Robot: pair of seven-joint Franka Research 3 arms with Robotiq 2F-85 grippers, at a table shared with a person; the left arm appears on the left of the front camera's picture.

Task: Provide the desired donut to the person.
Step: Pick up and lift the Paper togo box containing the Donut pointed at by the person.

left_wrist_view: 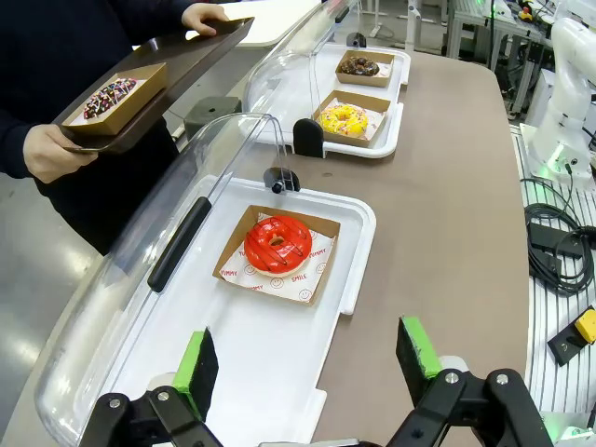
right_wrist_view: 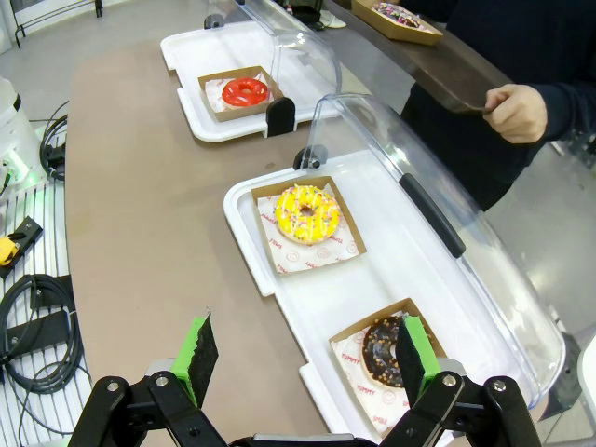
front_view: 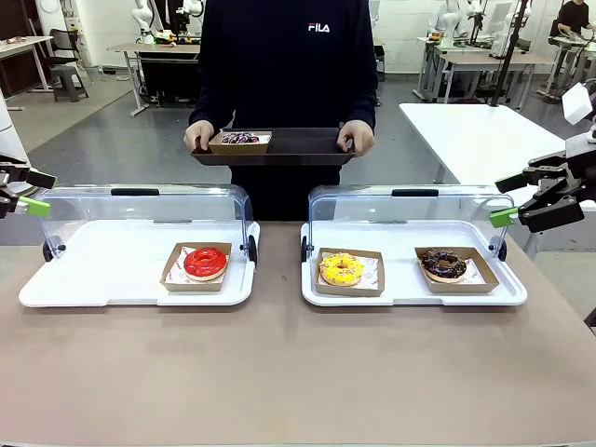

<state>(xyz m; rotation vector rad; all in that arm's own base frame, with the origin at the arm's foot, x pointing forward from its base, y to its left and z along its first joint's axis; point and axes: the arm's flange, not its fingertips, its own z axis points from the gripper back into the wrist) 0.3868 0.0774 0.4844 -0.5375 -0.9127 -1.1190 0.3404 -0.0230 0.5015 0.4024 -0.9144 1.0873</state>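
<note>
Brown table [front_view: 279, 372]: red donut [left_wrist_view: 277, 244] ahead of spread left pincer [left_wrist_view: 304, 349], chocolate donut [right_wrist_view: 377, 349] ahead of spread right pincer [right_wrist_view: 304, 345].

On my screen I see a brown table [front_view: 279, 372] carrying two white trays [front_view: 93, 270] with clear lids [front_view: 140, 207] raised, a white side table [front_view: 484, 140] beyond, and black cables [left_wrist_view: 549, 237] on a slatted metal platform.

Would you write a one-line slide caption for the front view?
A person holding a tray with a boxed donut faces open cases: red donut, yellow donut, chocolate donut.
</note>
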